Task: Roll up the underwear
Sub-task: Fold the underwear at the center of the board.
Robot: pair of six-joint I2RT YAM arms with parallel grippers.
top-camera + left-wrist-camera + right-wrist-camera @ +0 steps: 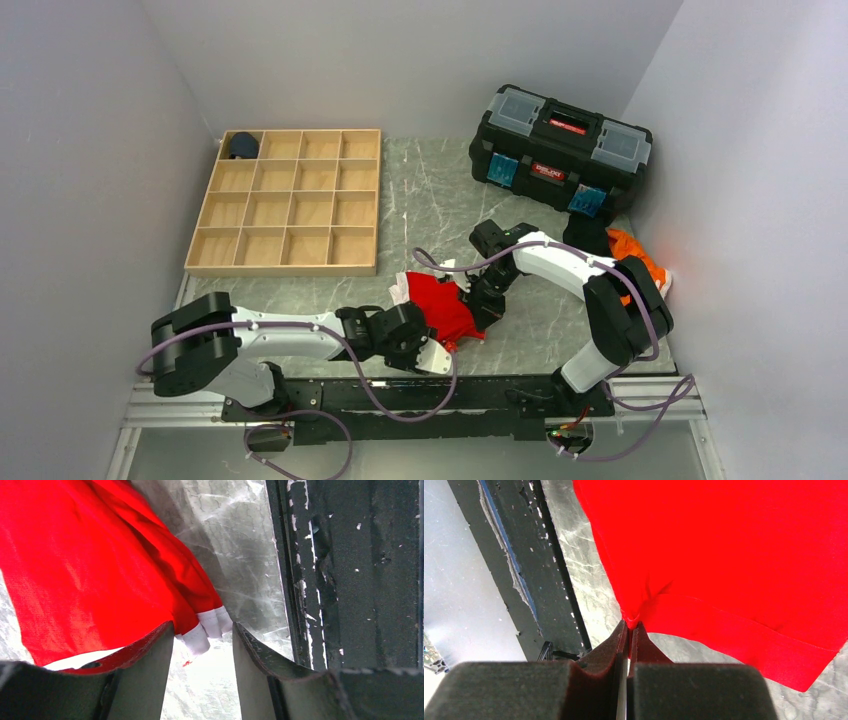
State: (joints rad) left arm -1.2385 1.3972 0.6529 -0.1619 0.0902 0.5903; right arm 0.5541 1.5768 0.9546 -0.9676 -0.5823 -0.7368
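Inspecting the counter (430, 200) from the top view: the underwear (443, 306) lies spread and rumpled, not rolled, toward 6 o'clock of the counter, close to the black rail at the near edge. White trim shows at its 10 o'clock edge.

Left fingers (150, 670): they stand at the garment's 7 o'clock side. The left wrist view shows them parted, with a white-trimmed corner of the underwear lying between the tips. Bare counter shows in the gap behind that corner, and no pinch is made.

Right fingers (616, 647): they stand at the garment's 3 o'clock side. The right wrist view shows them clenched together on a small peak of red fabric, and the cloth fans out from that pinch.

Other items: a wooden tray (285, 202) of square compartments sits at 10 o'clock. A navy bundle (242, 146) occupies its far-left corner compartment. A black toolbox (560, 150) sits at 1 o'clock. An orange cloth (636, 252) lies at 3 o'clock, partly hidden behind the right arm.
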